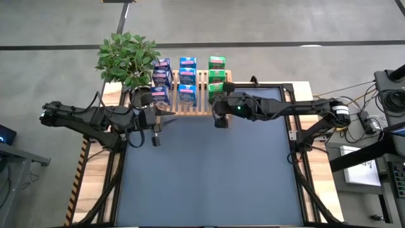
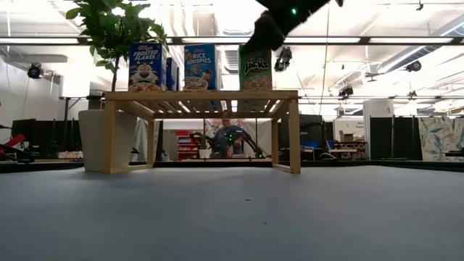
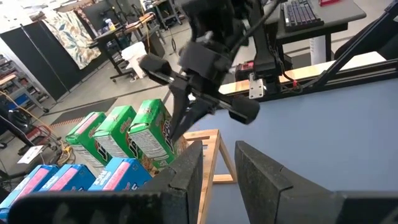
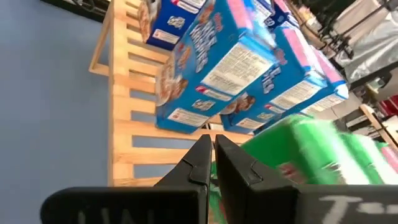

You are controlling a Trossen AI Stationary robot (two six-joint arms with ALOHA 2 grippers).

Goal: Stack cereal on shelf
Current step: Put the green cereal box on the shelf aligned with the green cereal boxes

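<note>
The light-wood shelf [image 1: 200,95] stands at the table's far edge, with cereal boxes upright on its slats in three rows: purple-blue [image 1: 161,79], blue [image 1: 186,79] and green [image 1: 217,73]. In the low view the front boxes read Frosted Flakes [image 2: 145,67], Rice Krispies [image 2: 199,67] and Apple Jacks [image 2: 255,69]. My right gripper [image 3: 179,127] is shut and slants down at the top near edge of the front green box [image 3: 149,134]. My left gripper [image 3: 221,177] hangs open by the shelf's near left corner with nothing between its fingers. My right gripper's shut fingertips [image 4: 212,149] stand at the upper near edge of the front green box [image 4: 298,155], coming slanting from above and from the table's right side. I cannot tell whether they touch it. The box stands upright on the slats.
A potted green plant [image 1: 130,57] stands just left of the shelf, its pot [image 2: 94,138] beside the shelf's leg. The blue mat [image 1: 209,171] stretches bare toward the near edge. A person [image 2: 228,138] shows in the room behind the shelf.
</note>
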